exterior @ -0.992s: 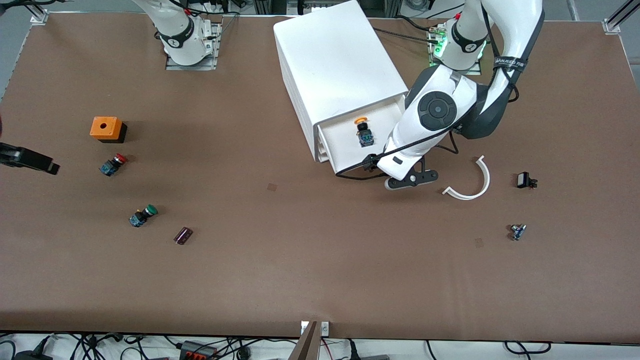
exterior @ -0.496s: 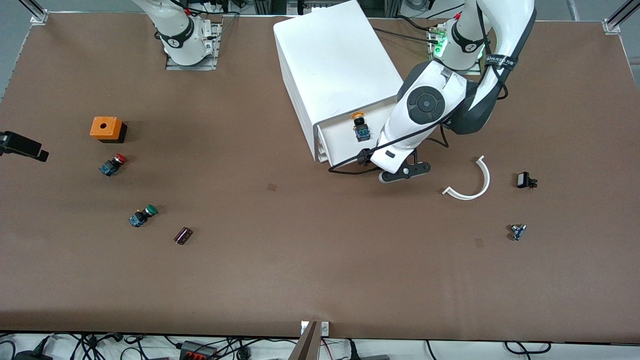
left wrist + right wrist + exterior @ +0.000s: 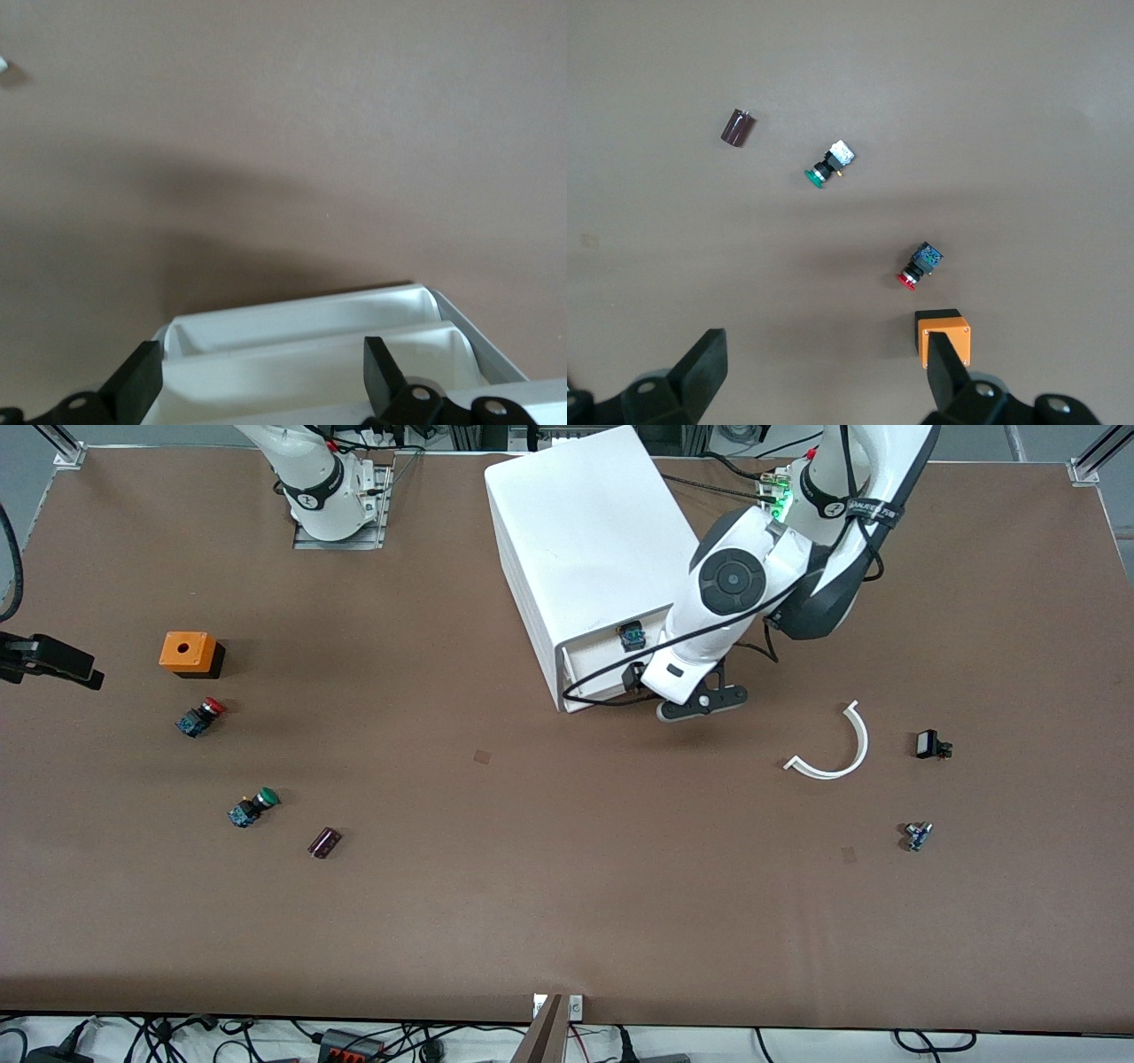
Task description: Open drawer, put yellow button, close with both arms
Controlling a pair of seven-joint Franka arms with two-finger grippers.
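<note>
No clearly legible text anywhere. Only lettering: white print on a black strap round the left arm [image 3: 873,510], too small to make out w/ certainty. Each arm's base collar has a small round emblem, right arm's base [image 3: 307,501] and left arm's base [image 3: 834,509], not readable as a char. No labels visible on the cabinet [image 3: 585,540], the buttons or the orange box [image 3: 183,651].
</note>
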